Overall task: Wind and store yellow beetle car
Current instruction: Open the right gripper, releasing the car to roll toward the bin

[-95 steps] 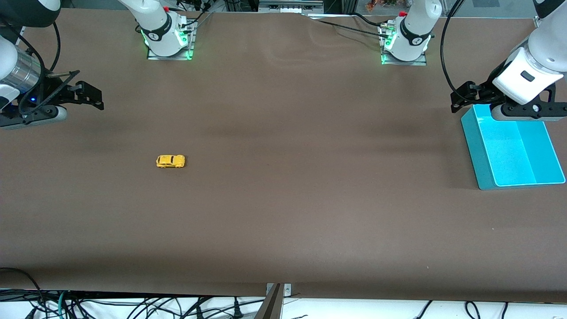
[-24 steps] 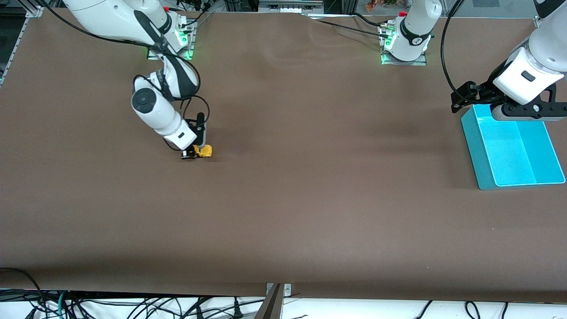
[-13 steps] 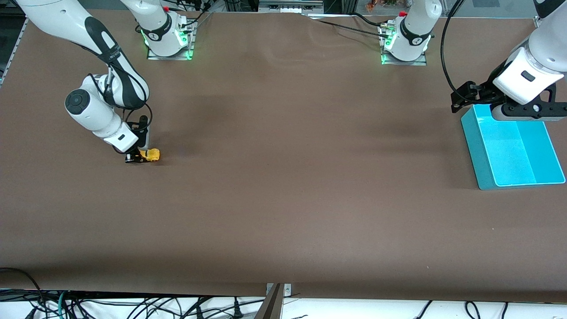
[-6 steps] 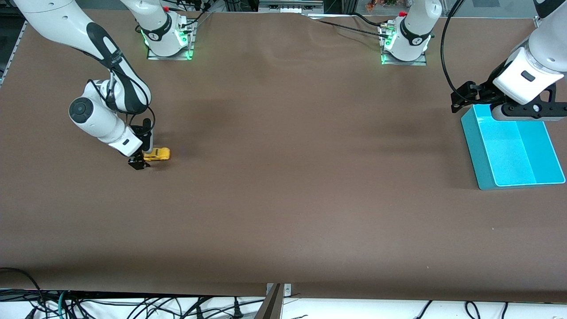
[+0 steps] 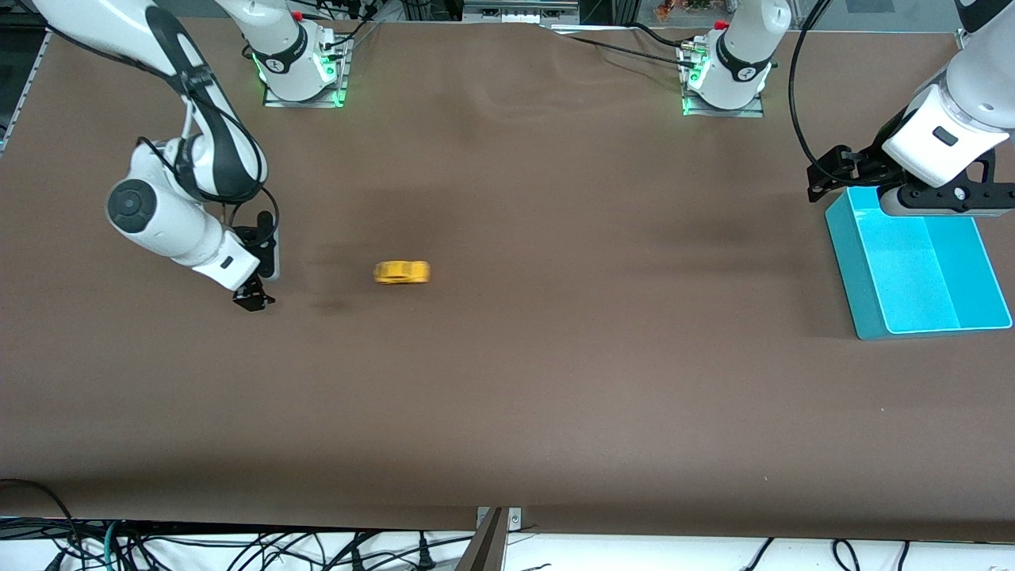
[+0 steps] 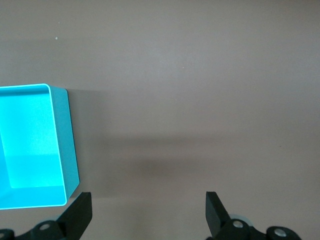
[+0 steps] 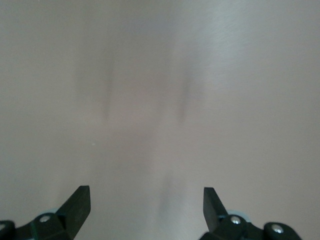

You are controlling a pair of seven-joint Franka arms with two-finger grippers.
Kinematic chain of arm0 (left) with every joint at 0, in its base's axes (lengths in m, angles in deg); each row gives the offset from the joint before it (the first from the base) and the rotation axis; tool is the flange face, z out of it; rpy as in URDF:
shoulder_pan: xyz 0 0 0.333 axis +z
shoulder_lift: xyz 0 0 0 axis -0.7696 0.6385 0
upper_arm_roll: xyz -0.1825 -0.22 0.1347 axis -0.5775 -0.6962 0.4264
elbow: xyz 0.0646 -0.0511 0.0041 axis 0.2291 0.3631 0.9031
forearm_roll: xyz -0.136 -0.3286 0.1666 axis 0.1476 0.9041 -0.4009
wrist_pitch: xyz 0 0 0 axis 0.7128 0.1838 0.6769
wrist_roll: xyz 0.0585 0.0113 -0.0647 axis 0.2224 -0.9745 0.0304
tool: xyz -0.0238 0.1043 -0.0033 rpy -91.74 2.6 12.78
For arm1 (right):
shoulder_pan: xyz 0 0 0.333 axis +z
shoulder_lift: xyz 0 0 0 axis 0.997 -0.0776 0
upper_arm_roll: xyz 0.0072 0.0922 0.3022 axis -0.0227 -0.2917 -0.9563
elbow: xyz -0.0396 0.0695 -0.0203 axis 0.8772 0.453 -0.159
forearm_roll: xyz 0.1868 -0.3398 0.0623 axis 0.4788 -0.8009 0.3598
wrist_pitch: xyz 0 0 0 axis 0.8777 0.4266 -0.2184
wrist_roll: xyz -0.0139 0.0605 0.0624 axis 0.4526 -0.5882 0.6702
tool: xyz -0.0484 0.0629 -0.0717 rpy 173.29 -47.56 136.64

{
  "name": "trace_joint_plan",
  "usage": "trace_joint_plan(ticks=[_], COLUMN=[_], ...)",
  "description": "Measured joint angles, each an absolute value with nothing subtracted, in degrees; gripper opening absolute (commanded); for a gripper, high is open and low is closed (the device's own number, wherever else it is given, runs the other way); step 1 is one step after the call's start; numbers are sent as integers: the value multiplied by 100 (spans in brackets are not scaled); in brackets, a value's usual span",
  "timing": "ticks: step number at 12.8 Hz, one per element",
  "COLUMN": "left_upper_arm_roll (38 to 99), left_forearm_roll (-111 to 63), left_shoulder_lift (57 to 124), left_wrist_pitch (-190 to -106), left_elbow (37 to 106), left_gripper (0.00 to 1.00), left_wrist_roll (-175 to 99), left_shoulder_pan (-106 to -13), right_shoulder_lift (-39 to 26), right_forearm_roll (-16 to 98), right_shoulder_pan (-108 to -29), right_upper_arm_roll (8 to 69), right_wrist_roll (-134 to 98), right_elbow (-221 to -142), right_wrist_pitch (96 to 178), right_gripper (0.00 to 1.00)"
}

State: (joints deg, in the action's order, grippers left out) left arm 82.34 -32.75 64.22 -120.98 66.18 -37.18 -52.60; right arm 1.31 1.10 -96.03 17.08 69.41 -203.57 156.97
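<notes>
Car loose on table, both grippers spread.
Yellow beetle car [image 5: 402,272] sat free, apart from right gripper [image 5: 260,274]; left gripper [image 5: 825,170] waited empty over teal bin [image 5: 856,277].

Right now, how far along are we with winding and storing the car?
Winding looks done: the right gripper is open and empty, and the yellow beetle car sits free on the table, blurred as if rolling. Nothing is in hand. Storing remains: the blue bin holds nothing, and the open left gripper waits by it.
</notes>
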Motion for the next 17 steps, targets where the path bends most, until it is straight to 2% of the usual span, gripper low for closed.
trace_joint_plan(ticks=[4, 8, 17], left_upper_arm_roll=[8234, 8234, 8234], left_forearm_roll=[-3275, -3275, -3275], left_shoulder_lift=[6422, 6422, 6423], left_wrist_pitch=[-12098, -12098, -12098], left_elbow=[6617, 6616, 6616], left_gripper=[100, 100, 100], left_wrist_roll=[-3718, -3718, -3718], left_shoulder_pan=[-5261, -5260, -5260], right_shoulder_lift=[970, 1660, 1829], right_forearm_roll=[230, 300, 306], right_shoulder_pan=[-9608, -9609, -9606], right_upper_arm_roll=[1705, 1705, 1705], right_wrist_roll=[6098, 4289, -1110], right_elbow=[-19922, -19633, -19040], right_wrist_pitch=[15226, 14119, 12988], right_gripper=[100, 100, 100])
